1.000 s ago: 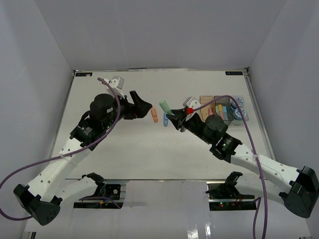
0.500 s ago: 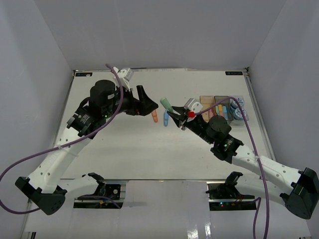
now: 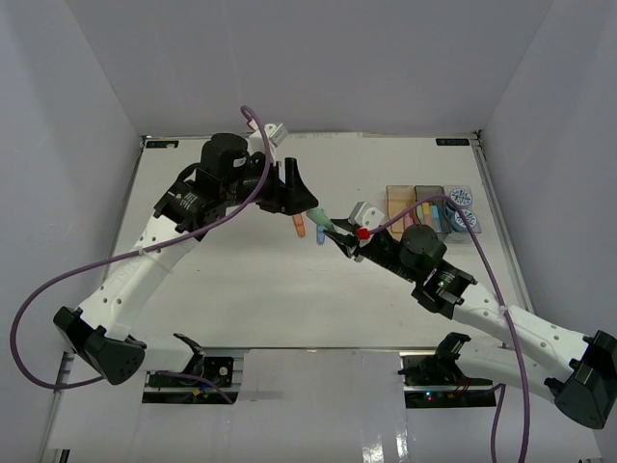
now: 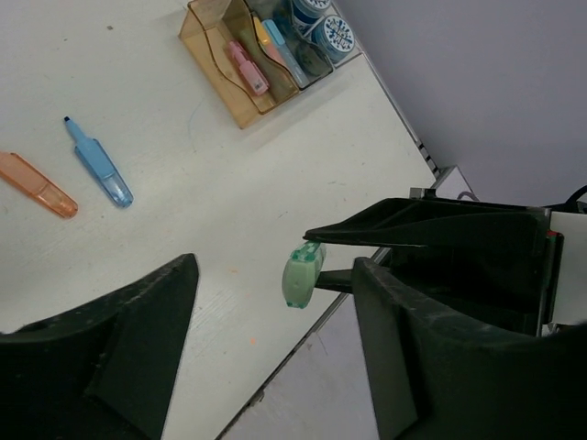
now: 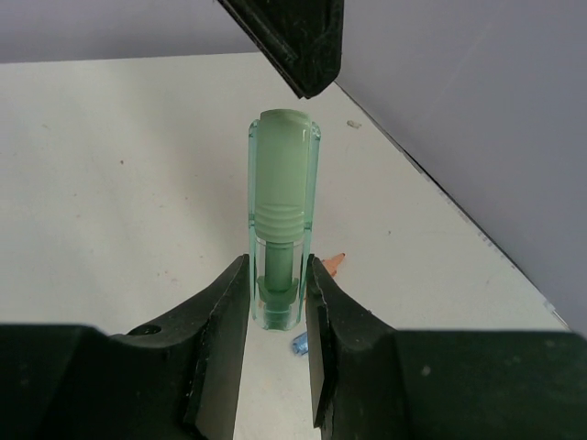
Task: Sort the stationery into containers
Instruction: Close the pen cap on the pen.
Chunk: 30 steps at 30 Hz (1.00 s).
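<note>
My right gripper [image 5: 280, 275] is shut on the lower end of a mint-green stick [image 5: 282, 183] and holds it up off the table [image 3: 241, 280]. In the left wrist view the stick's free end [image 4: 301, 275] hangs between my left gripper's [image 4: 275, 266] open fingers, nearer the right one, touching neither. An orange stick [image 4: 37, 183] and a blue stick [image 4: 96, 165] lie on the table below. The amber bin [image 4: 206, 46] holds a pink stick [image 4: 246, 69]. The grey bin [image 3: 429, 191] holds an orange and a light blue stick. Two patterned tubs [image 4: 330, 32] sit at the row's far end.
The bins stand in a row at the table's right side [image 3: 424, 204], near the right wall [image 3: 540, 145]. Both arms meet over the table's middle, with purple cables looping off each one. The table's near edge [image 4: 303, 344] runs well clear of the left gripper.
The left arm has swung right and brought its jaws around the green stick's free end, and they have narrowed somewhat. The right gripper still holds the stick, shifted slightly towards the near left.
</note>
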### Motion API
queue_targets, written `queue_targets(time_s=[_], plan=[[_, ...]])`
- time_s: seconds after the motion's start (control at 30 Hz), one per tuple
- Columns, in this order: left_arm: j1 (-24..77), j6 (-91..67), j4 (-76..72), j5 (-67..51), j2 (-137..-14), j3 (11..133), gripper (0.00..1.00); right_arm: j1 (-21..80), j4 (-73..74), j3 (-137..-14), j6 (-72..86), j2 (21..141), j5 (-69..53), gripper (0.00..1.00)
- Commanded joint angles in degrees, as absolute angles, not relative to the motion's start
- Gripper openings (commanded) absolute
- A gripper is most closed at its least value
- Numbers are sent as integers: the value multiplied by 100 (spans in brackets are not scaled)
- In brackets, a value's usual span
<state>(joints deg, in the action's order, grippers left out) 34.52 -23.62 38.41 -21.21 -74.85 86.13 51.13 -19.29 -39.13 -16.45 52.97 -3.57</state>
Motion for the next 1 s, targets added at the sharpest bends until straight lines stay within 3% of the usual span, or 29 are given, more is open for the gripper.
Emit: queue_targets(time_s=[0.0, 0.1, 0.63, 0.97], plan=[[3463, -2057, 3824, -2425, -7462, 8894, 73, 5159, -1855, -4227, -1784, 5352, -536, 18], [3463, -1881, 3805, -2513, -7453, 8868, 66, 5159, -1819, -4236, -1802, 5396, -519, 18], [3463, -1679, 3814, -2575, -7514, 8490, 59, 5159, -1846, -4394, -1828, 5414, -536, 18], [3463, -1714, 3832, -2874, -7567, 8508, 45, 5159, -1854, -4456, -1828, 5449, -554, 18]])
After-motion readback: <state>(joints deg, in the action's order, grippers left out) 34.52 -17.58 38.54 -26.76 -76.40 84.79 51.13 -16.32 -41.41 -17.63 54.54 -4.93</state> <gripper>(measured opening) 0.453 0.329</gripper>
